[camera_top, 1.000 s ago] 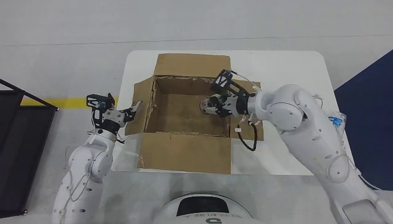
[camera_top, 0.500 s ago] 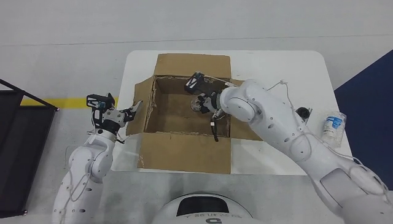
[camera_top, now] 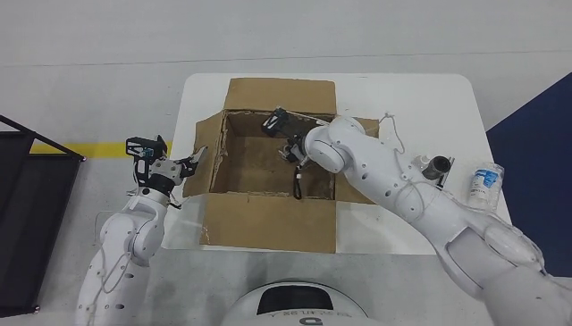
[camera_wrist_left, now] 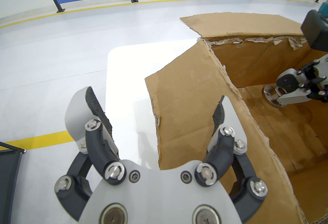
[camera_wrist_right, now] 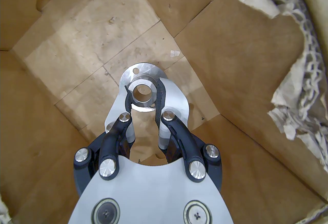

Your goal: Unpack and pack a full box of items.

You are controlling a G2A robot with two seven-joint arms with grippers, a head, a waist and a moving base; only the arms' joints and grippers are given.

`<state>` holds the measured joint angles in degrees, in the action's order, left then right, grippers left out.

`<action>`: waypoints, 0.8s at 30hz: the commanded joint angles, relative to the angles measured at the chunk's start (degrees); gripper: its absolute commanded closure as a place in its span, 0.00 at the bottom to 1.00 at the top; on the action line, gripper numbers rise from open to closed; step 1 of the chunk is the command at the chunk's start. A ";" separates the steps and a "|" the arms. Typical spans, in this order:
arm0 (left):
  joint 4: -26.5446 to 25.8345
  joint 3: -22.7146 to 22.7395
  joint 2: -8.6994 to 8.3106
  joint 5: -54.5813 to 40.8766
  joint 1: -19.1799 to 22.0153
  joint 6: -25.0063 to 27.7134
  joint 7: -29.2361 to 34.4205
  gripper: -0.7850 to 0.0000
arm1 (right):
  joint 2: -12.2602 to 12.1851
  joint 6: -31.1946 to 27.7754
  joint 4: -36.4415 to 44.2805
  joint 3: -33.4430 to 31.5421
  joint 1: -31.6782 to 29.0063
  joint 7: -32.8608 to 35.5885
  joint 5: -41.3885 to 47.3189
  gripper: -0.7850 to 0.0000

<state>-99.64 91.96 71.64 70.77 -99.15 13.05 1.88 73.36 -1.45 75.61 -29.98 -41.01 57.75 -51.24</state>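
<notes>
An open cardboard box (camera_top: 268, 223) stands in the middle of the white table (camera_top: 411, 103). My right gripper (camera_top: 288, 154) is down inside it, shut on a round metal flange (camera_wrist_right: 147, 71) by its raised hub, just above the box floor. The same flange (camera_wrist_left: 270, 98) and right gripper (camera_wrist_left: 289, 89) show across the box in the left wrist view. My left gripper (camera_top: 192, 161) is open with nothing between its fingers, at the table's left side just outside the box's left flap (camera_wrist_left: 184, 107).
Torn paper lining (camera_wrist_right: 294, 96) hangs along one inner wall of the box. On the table right of the box lie a dark cylinder (camera_top: 435, 164) and a white bottle with a blue label (camera_top: 483, 186). A black rack (camera_top: 27, 210) stands on the floor at the left.
The right arm has swung over the box and its gripper has shifted a little left inside it with the flange, uncovering the cylinder and bottle. The left arm has not moved.
</notes>
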 commanded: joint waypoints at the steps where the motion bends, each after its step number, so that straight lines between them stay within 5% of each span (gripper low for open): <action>1: 0.00 0.00 0.00 0.00 0.00 0.00 0.00 0.00 | 0.61 0.63 -1.76 0.53 0.46 -0.24 -0.49 1.00; 4: 0.00 0.00 0.00 0.00 0.00 0.00 0.00 0.00 | 1.63 1.49 -4.10 1.36 1.03 -0.54 -1.10 1.00; 6: 0.00 0.00 0.00 0.00 0.00 0.00 0.00 0.00 | 2.24 1.87 -5.48 1.81 1.33 -0.57 -1.52 0.87; 15: 0.00 0.00 0.00 0.00 0.00 0.00 0.00 0.00 | 3.72 1.66 -6.96 1.59 1.50 -0.35 -2.01 0.74; 20: 0.00 0.00 0.00 0.00 0.00 0.00 0.00 0.00 | 2.30 -1.68 -1.66 -2.59 -1.11 -0.02 1.14 0.64; 24: 0.00 0.00 0.00 0.00 0.00 0.00 0.00 0.00 | -1.07 -7.10 7.61 -10.94 -5.82 0.42 4.02 0.60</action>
<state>-99.64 91.96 71.64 70.77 -99.15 13.05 1.88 73.20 -7.12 80.22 -38.30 -45.32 58.14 -48.09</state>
